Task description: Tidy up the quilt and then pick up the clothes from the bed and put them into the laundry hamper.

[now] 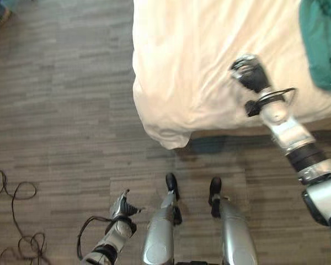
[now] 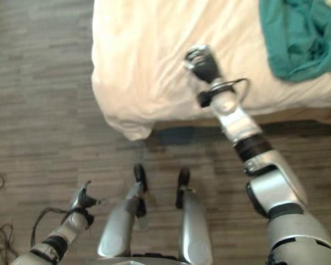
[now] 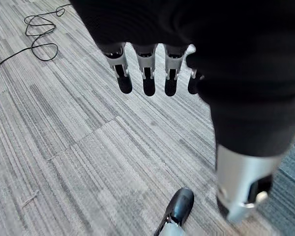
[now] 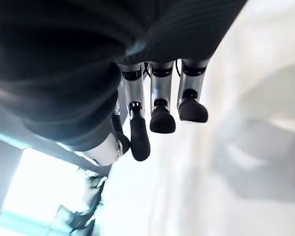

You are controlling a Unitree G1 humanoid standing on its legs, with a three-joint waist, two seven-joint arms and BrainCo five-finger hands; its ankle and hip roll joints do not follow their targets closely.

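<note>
Quilt (image 1: pixel 209 61) lay cream-white across the bed, covering it to the near edge, with soft creases running through it and one corner (image 1: pixel 171 138) drooping over the side toward the floor. Teal clothes (image 2: pixel 300 36) sat bunched on the quilt at the far right of the bed, well apart from that hanging corner.

Over the quilt, between the corner and the clothes, hung the right hand (image 2: pixel 201 62), its arm reaching in from the lower right. In the right wrist view its fingers (image 4: pixel 162 115) were curled nearly shut, with pale quilt past them and nothing in their grasp. Whether the tips touched the fabric I couldn't tell.

Down by the robot's left side, well away from the bed, the left hand (image 1: pixel 121 207) hung low over the floor (image 1: pixel 60 121). Its fingers (image 3: pixel 146 73) pointed out in a straight row, empty, above grey wood-look planks. A dark strip of shade showed under the bed's edge.
</note>
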